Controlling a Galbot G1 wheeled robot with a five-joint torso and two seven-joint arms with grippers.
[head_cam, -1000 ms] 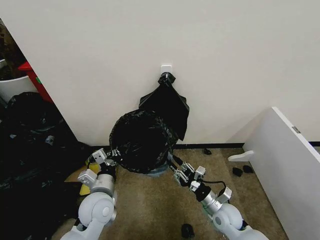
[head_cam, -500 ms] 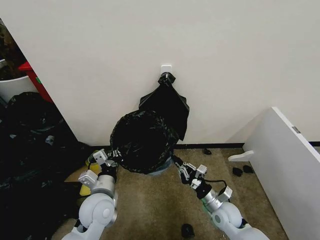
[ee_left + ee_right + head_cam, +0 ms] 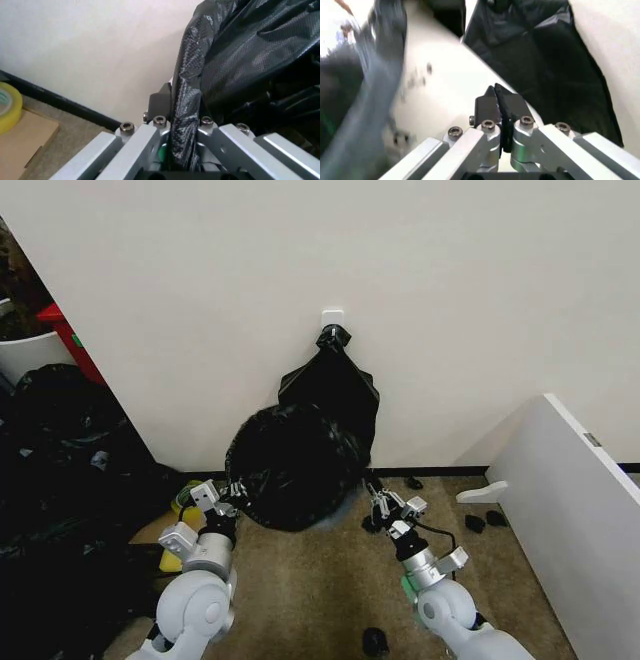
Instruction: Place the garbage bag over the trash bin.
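Note:
The black garbage bag bulges at the foot of the wall, low in the middle of the head view. It covers the trash bin, which is hidden. My left gripper sits at the bag's lower left edge, shut on a fold of the garbage bag that runs between its fingers. My right gripper is just off the bag's lower right edge. Its fingers are pressed shut in the right wrist view, and I see no bag film between them.
A second black bag hangs from a wall hook behind. A white panel stands at the right. Small black items lie on the floor. Yellow tape, cardboard and piled black bags are at the left.
My right gripper has swung to the right and toward the wall. The bag's open mouth still faces the camera, shifted slightly right. The left gripper has barely moved.

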